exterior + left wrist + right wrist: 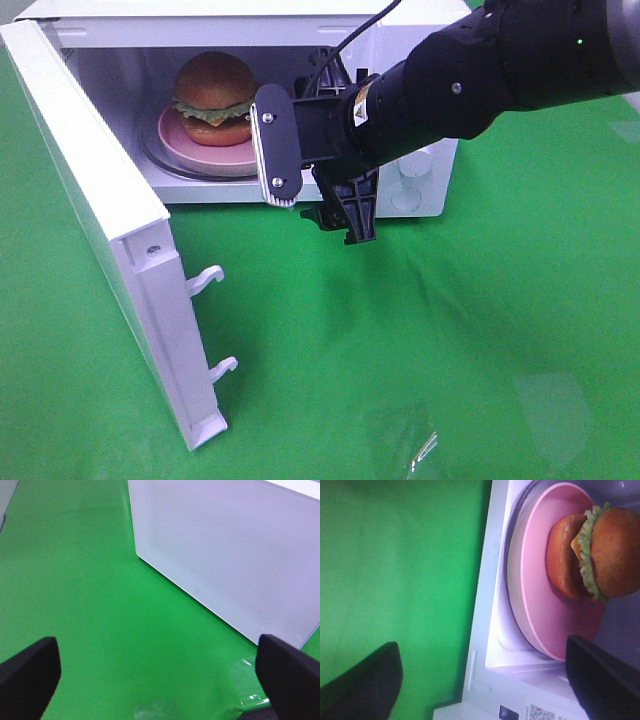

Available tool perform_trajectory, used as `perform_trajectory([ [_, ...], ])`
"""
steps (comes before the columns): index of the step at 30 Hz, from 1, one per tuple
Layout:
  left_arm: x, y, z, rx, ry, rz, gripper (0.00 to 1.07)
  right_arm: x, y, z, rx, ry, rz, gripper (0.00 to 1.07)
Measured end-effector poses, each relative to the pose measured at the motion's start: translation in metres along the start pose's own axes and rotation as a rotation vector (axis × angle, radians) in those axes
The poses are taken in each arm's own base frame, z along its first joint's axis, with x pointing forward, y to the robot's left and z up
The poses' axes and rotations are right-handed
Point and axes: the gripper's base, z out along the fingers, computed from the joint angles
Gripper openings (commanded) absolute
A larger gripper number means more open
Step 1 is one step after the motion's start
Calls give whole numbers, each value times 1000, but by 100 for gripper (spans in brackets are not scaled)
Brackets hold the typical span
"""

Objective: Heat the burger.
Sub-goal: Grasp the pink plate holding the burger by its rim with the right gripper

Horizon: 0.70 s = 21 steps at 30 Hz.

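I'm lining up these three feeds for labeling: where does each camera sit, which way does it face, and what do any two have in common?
Exterior high: mounted above, facing down at the open microwave on the green cloth; the right arm and right hand show.
Left wrist: on the left arm, facing the microwave door over the cloth; the open left hand shows by its fingertips.
Right wrist: on the right arm, facing into the microwave at the burger on its pink plate; the open right hand shows.
Shared: exterior and right wrist both see burger and plate.

Bright, even light throughout; soft shadows under the microwave door (110,240); right wrist view looks slightly blurred, perhaps defocused.
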Motion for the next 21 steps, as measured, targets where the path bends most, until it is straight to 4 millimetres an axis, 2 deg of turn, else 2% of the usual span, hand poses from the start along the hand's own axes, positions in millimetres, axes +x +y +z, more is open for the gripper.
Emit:
perform_trajectory([
  [7, 0, 0, 0, 0, 0, 0, 98, -1, -3, 16, 11, -6, 3, 89],
  [13, 0, 0, 0, 0, 0, 0, 98, -5, -14, 30, 36, -14, 15, 89],
  [19, 0, 0, 0, 0, 0, 0, 98, -5, -16, 59, 31, -12, 27, 88],
  [21, 0, 0, 0, 0, 0, 0, 98, -6, -16, 62, 31, -12, 27, 88],
])
